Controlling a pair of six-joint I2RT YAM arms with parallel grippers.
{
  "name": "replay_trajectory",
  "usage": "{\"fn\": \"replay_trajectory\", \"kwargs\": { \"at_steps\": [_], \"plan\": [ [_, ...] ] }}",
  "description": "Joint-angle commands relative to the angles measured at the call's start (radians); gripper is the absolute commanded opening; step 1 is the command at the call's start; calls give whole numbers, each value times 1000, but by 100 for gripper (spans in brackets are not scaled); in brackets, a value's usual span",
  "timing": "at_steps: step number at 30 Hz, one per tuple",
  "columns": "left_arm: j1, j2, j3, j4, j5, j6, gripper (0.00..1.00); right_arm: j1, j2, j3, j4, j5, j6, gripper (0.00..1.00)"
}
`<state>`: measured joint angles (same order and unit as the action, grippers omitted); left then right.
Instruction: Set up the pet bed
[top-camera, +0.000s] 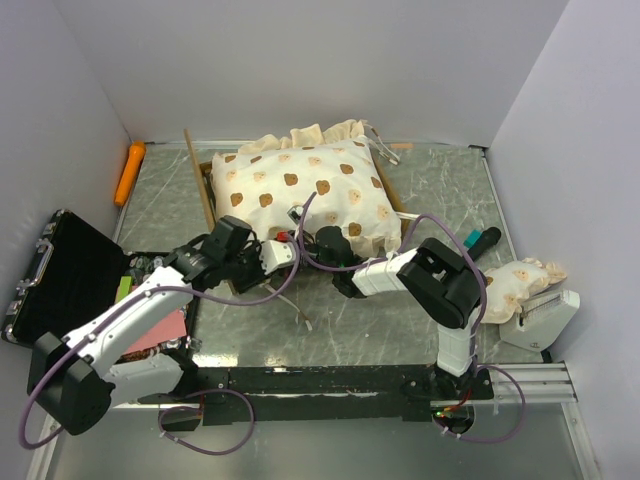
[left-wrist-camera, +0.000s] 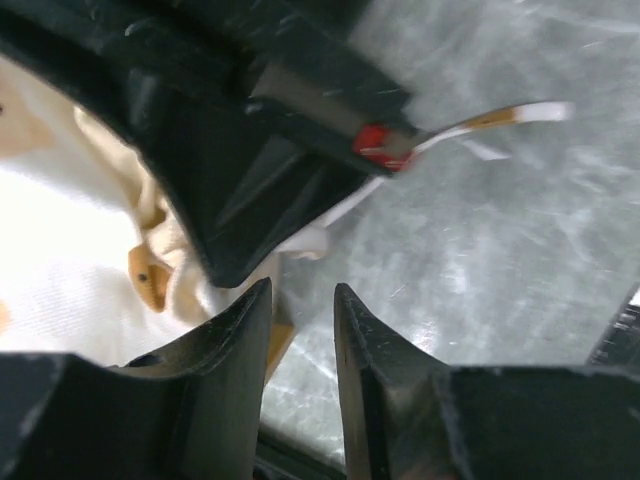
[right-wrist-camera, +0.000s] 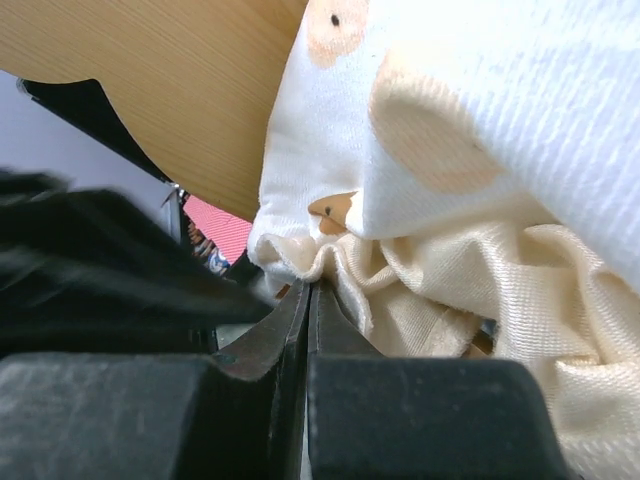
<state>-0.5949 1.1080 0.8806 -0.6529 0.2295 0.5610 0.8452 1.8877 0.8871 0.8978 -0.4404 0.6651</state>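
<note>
The pet bed's light-wood frame (top-camera: 198, 180) stands at the back middle of the table, and the cream bear-print mattress (top-camera: 305, 190) lies bunched on top of it. My right gripper (top-camera: 325, 240) is at the mattress's near edge. In the right wrist view it (right-wrist-camera: 310, 285) is shut with the mattress ruffle (right-wrist-camera: 340, 255) pinched at its tips, under the wavy wooden headboard (right-wrist-camera: 170, 90). My left gripper (top-camera: 272, 255) is just to its left. In the left wrist view it (left-wrist-camera: 302, 290) is open and empty over the table, beside the mattress (left-wrist-camera: 60, 270). The matching pillow (top-camera: 515, 285) lies at the far right.
An open black hard case (top-camera: 70, 275) lies at the left edge with a pink item inside. An orange object (top-camera: 130, 172) lies at the back left. A teal-and-black pen-like item (top-camera: 480, 240) and a white device (top-camera: 545, 320) lie near the pillow. White walls enclose the table.
</note>
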Motion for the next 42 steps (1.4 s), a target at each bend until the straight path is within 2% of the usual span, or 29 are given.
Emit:
{"fn": "replay_trajectory", "kwargs": {
  "at_steps": [1,6,14,16,20,24,26,27,31,38,42],
  "plan": [
    [1,42,-12,108,-197,-46,35,-8,-1,33,76,-17,21,0],
    [0,52,-52,171,-226,-30,34,-8,2,30,85,-20,27,0],
    [0,41,-94,220,-366,-26,35,-9,-2,27,82,-17,21,0],
    [0,30,-101,223,-375,-30,38,-9,2,29,85,-17,22,0],
    [0,24,-106,217,-397,-30,51,-12,8,27,89,-15,25,0],
    [1,21,-124,234,-375,-19,52,-15,11,26,92,-21,25,0],
    [1,26,-129,251,-357,-19,50,-14,13,26,95,-23,27,0],
    [1,30,-129,259,-348,-19,45,-15,13,27,93,-26,25,0],
    [1,47,-118,248,-285,-16,3,-17,16,29,95,-26,30,0],
    [3,-51,-100,138,-171,-3,1,-26,16,26,81,-4,24,0],
    [1,-123,-86,43,-60,25,1,-31,19,33,63,8,16,0]
  ]
}}
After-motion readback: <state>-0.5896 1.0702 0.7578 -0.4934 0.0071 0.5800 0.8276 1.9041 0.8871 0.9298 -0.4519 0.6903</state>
